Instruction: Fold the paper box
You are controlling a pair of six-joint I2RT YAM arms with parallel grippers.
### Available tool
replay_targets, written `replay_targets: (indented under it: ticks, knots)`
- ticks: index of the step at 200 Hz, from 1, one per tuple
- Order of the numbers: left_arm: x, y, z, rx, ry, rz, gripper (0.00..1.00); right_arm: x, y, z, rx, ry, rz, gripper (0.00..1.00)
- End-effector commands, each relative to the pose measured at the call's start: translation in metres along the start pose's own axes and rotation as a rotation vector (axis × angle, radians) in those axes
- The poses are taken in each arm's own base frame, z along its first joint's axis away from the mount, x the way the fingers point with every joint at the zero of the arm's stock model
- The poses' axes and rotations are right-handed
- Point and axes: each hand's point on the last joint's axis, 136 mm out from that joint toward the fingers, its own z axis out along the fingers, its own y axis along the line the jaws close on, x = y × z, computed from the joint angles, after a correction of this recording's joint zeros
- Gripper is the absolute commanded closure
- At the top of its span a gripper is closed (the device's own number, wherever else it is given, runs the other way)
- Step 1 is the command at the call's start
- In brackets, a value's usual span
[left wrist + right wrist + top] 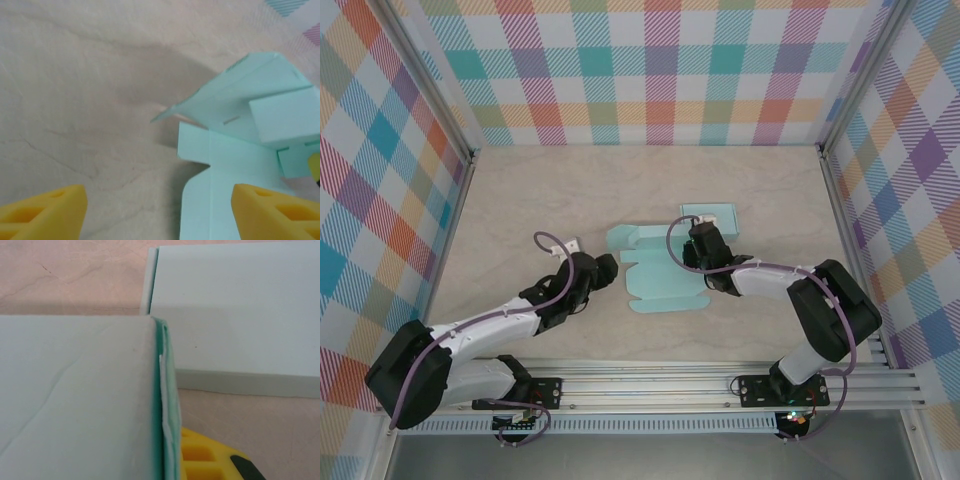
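The pale teal paper box (658, 283) lies partly unfolded in the middle of the table, with one flap raised (240, 95). My left gripper (607, 268) is at its left edge and stands open (157, 215). Its yellow fingers (42, 212) straddle bare table and the sheet's left border (210, 200), without touching it. My right gripper (704, 243) is at the box's right side, shut on a doubled-over panel (165, 405) held upright. One yellow finger (210, 460) shows beside that panel. A separate, closed teal box lies just beyond it.
Checked walls (650, 70) close in the table on the left, back and right. An aluminium rail (720, 385) runs along the near edge by the arm bases. Bare marbled tabletop (540, 190) stretches left of and behind the box.
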Motion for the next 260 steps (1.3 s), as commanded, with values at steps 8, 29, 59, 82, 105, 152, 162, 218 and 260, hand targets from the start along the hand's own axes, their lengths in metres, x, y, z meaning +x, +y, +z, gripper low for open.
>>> replay_targets:
  ticks: [8, 29, 59, 82, 105, 152, 162, 218, 260]
  knots:
    - [0.012, -0.017, 0.004, 0.105, 0.065, -0.06, 0.3, -0.013, 0.009, -0.003, -0.02, -0.037, 0.031, 1.0]
    - [0.016, -0.022, 0.014, 0.108, 0.083, -0.05, 0.35, -0.013, 0.01, -0.005, -0.026, -0.04, 0.034, 1.0]
    - [0.023, -0.027, 0.033, 0.119, 0.095, -0.059, 0.38, -0.013, 0.01, -0.009, -0.031, -0.039, 0.032, 1.0]
    - [0.02, -0.029, 0.045, 0.117, 0.072, -0.063, 0.39, -0.013, 0.011, -0.011, -0.037, -0.043, 0.035, 1.0]
    - [0.017, -0.035, 0.058, 0.125, 0.066, -0.056, 0.42, -0.013, 0.015, -0.013, -0.049, -0.043, 0.038, 1.0]
    - [0.014, -0.042, 0.078, 0.146, 0.059, -0.054, 0.53, -0.011, 0.018, -0.013, -0.055, -0.038, 0.035, 1.0]
    - [0.012, -0.043, 0.079, 0.147, 0.053, -0.054, 0.56, -0.01, 0.019, -0.013, -0.055, -0.036, 0.034, 1.0]
    - [-0.002, -0.046, 0.069, 0.149, 0.005, -0.006, 0.7, -0.006, 0.021, -0.008, -0.054, -0.024, 0.031, 1.0]
    - [-0.007, -0.057, 0.064, 0.185, -0.004, 0.013, 0.77, -0.004, 0.025, -0.005, -0.06, -0.016, 0.025, 1.0]
